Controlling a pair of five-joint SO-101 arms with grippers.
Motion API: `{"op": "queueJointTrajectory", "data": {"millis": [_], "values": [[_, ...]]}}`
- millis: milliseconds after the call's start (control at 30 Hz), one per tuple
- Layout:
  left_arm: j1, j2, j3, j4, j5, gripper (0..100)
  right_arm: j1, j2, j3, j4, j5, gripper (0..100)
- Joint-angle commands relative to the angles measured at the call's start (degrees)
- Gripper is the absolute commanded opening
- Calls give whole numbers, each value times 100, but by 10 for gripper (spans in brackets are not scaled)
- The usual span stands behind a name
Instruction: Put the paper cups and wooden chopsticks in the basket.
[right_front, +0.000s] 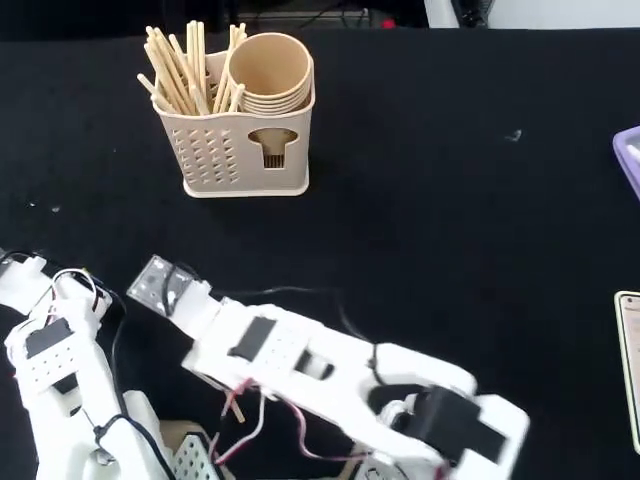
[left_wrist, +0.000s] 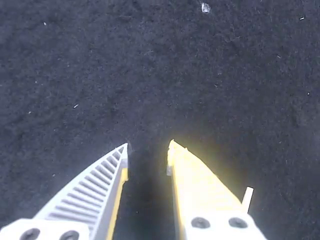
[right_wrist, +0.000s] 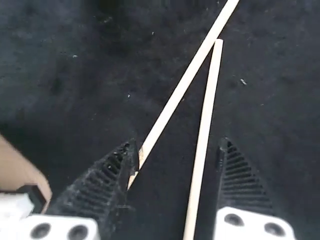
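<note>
The task looks mostly done. The basket (right_front: 235, 155) stands upright on the black table (right_front: 450, 200) and both of its compartments are filled: a bundle of chopsticks (right_front: 185, 65) stands on end in one, fanning out above the rim, and a nested stack of cups (right_front: 270, 65) sits mouth-up in the other, beside the bundle. What is left, as far as can be seen, is 2 loose sticks outside the basket. They lie flat on the cloth, a long one (right_wrist: 185, 82) and a second (right_wrist: 207, 115) whose far end touches it, so the pair forms a narrow V. In the high view a tan end (right_front: 236, 404) pokes out beneath an arm, well apart from the basket on the arms' side of it; this is probably one of the 2. The sticks are pale, plain wood, thin and straight, and the cups are light tan with rolled rims. The right gripper (right_wrist: 177, 147) is spread wide and grasps nothing. One fingertip touches or lies just over the long stick, and the second stick runs between the jaws. The left gripper (left_wrist: 147, 145) is also released, its jaws slightly apart over bare cloth, away from the basket.
</note>
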Motion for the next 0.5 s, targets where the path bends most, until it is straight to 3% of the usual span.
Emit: {"op": "queueJointTrajectory", "data": {"millis": [0, 233, 467], "values": [[-66, -132, -347, -105, 44, 137, -70, 426, -620, 44, -132, 255], [-57, -132, -347, -105, 26, 137, -62, 980, -1059, 360, -123, 249], [-57, -132, -347, -105, 26, 137, 475, 1174, -1288, 958, -53, 6]]}}
